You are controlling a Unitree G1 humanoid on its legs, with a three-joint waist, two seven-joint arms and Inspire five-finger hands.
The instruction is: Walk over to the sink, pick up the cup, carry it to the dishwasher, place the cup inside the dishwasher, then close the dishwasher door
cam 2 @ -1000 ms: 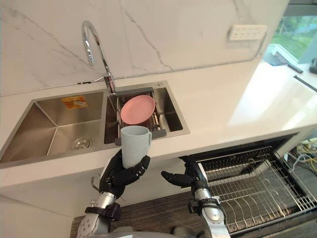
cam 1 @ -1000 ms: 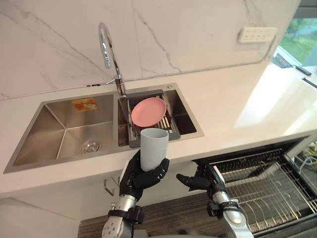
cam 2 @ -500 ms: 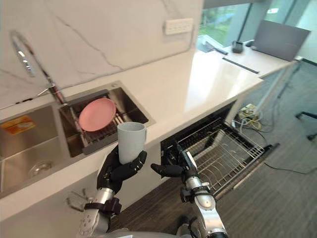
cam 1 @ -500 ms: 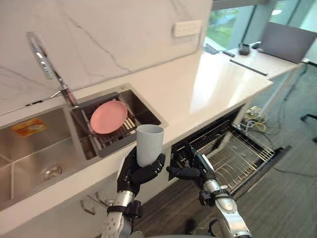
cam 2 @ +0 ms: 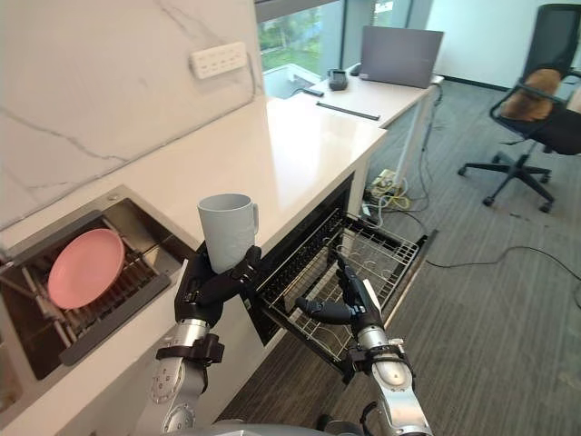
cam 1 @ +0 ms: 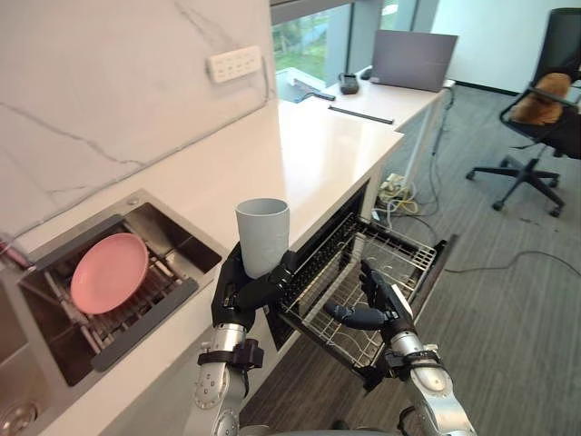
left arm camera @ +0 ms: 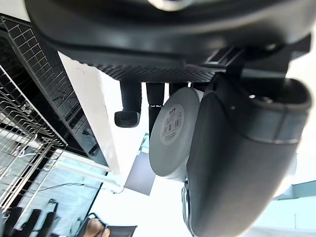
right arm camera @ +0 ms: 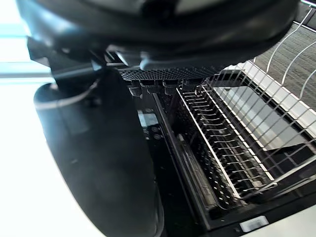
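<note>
The cup (cam 1: 263, 234), upright at frame centre.
The left hand (cam 1: 245, 292) curls round the cup by the counter (cam 1: 304, 154) edge; the right hand (cam 1: 377, 304), loose-fingered and empty, hovers over the dishwasher rack (cam 1: 404, 259).

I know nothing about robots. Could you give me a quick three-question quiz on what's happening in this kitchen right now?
1. True or false: the left hand holds the cup upright.
2. What lies in the sink? A) a pink plate; B) a frying pan; C) a bunch of forks.
3. Short answer: is the right hand, near the pulled-out dishwasher rack, open or shut?

Key: 1 true; 2 A; 3 open, and it holds nothing.
</note>
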